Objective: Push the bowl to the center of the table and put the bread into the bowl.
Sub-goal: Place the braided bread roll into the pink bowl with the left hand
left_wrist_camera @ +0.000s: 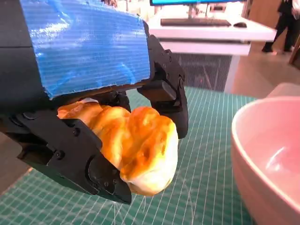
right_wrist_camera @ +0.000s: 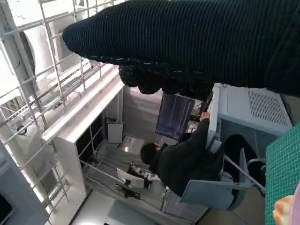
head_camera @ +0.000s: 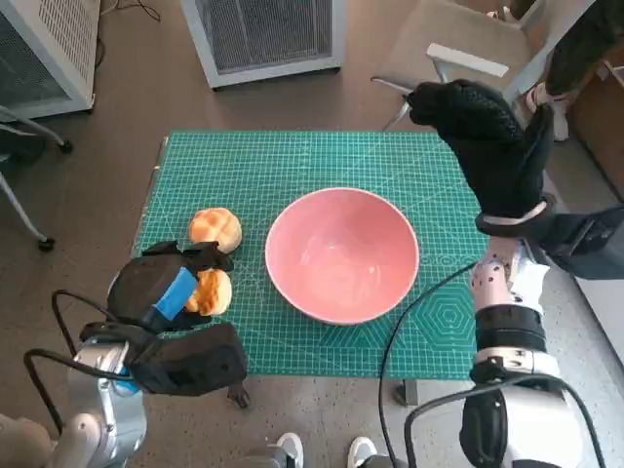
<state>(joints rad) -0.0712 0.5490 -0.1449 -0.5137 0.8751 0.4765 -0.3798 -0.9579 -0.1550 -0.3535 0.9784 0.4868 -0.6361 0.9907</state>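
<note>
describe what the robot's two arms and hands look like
The left hand is black hard plastic with blue tape across its back, on a pale silver-grey forearm wrapped in black padding, with black cables looping beside it. The right hand wears a black knitted glove with a pale band at the wrist, above a white segmented forearm trailed by black cables.

Bread rolls: 2, 1 (head_camera: 215, 228) left of centre, 1 (head_camera: 213, 292) just below it
Bowls: 1, the pink bowl (head_camera: 342, 254) at centre
Cutting mats: 1, the green mat (head_camera: 292, 166) mid-frame
Robot hands: 2
</note>
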